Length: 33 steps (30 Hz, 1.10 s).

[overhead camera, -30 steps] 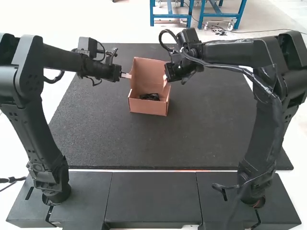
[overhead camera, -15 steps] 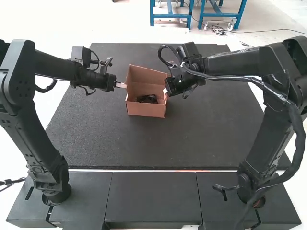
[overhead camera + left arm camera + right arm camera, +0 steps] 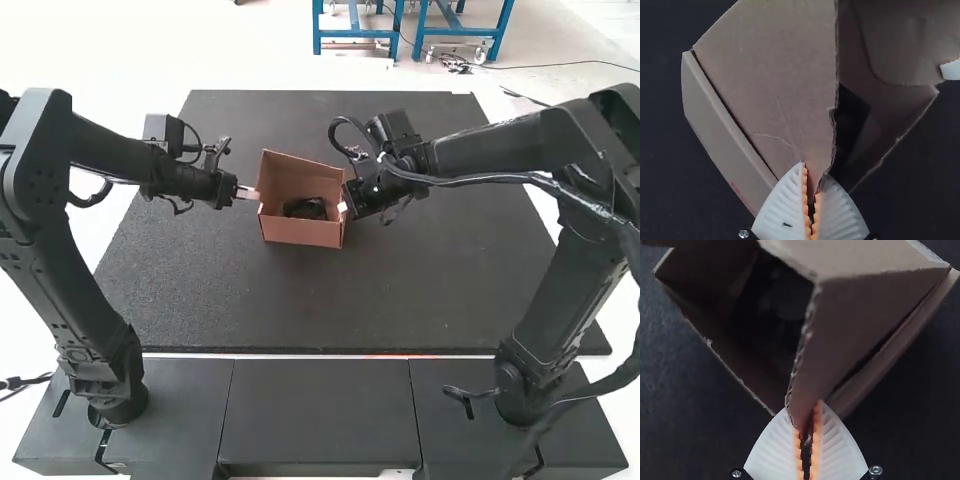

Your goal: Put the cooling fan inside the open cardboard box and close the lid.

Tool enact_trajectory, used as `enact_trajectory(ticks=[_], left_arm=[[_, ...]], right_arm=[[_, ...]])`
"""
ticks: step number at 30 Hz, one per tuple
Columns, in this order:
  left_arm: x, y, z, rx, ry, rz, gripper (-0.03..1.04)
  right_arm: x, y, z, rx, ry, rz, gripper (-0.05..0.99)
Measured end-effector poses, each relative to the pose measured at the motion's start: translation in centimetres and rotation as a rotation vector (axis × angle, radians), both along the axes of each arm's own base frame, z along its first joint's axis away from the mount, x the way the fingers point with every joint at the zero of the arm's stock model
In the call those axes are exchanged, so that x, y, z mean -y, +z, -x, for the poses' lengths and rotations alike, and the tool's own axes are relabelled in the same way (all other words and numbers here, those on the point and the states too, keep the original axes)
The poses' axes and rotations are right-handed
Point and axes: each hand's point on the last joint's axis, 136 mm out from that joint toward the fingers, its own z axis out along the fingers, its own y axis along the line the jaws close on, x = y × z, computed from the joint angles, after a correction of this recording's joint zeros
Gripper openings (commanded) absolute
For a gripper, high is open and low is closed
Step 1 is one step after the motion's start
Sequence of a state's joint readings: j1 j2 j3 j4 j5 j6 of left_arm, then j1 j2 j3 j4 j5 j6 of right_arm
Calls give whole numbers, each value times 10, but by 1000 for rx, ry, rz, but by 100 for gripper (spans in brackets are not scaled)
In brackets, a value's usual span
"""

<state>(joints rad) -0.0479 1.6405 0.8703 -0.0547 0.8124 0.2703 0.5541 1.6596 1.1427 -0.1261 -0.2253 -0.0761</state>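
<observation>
Right now my left gripper is pinched shut on the edge of the left side flap of the small brown cardboard box. Its white ribbed fingers and orange pads have only the thickness of the card between them. From above, that gripper sits just beside the box's left wall, my arm reaching in from the left.

My right gripper is clamped the same way on the opposite side flap, whose torn edge runs down between the pads. In the high view it touches the box's right wall, so the box sits between my two grippers.

The box's top is open, with both held flaps standing up rather than folded over. The black cooling fan lies inside on the bottom; through my right wrist camera it is only a dark shape.

The box rests near the middle of a dark rubber mat spread on the pale bench.
</observation>
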Motion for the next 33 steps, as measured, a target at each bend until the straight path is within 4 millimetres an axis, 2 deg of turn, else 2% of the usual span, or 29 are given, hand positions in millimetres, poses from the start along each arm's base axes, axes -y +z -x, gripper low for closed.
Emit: enact_trajectory(ticks=[3,6,7,9,12,15,18,21,23,24,26,29,33], left_arm=[[0,-3,1,24,-1,-1,8],[0,-5,1,49,-2,-1,9],[0,-6,2,53,-2,-1,13],[0,-11,5,53,-2,-1,23],[-1,-17,10,38,-3,-2,46],[-1,-17,10,38,-1,0,69],[-1,-17,10,36,0,1,82],[-1,-18,11,22,2,2,85],[-1,-17,12,2,3,2,85],[-1,-17,13,-11,3,1,85],[-1,-11,15,-41,-1,6,85],[2,14,23,-52,-18,18,85],[6,78,30,27,-52,53,85]], right_arm=[[2,-9,6,-15,4,5,16],[6,-20,13,-35,5,15,16],[7,-22,14,-37,5,16,17],[7,-24,15,-39,5,16,25],[7,-23,15,-37,7,12,25],[7,-23,15,-37,6,13,35],[7,-23,15,-37,6,13,46],[7,-23,15,-38,7,13,60],[7,-23,15,-38,6,13,76],[7,-23,15,-39,6,13,80],[7,-24,16,-40,7,15,84],[11,-30,22,-53,6,22,90],[15,-37,29,-71,6,33,90]])
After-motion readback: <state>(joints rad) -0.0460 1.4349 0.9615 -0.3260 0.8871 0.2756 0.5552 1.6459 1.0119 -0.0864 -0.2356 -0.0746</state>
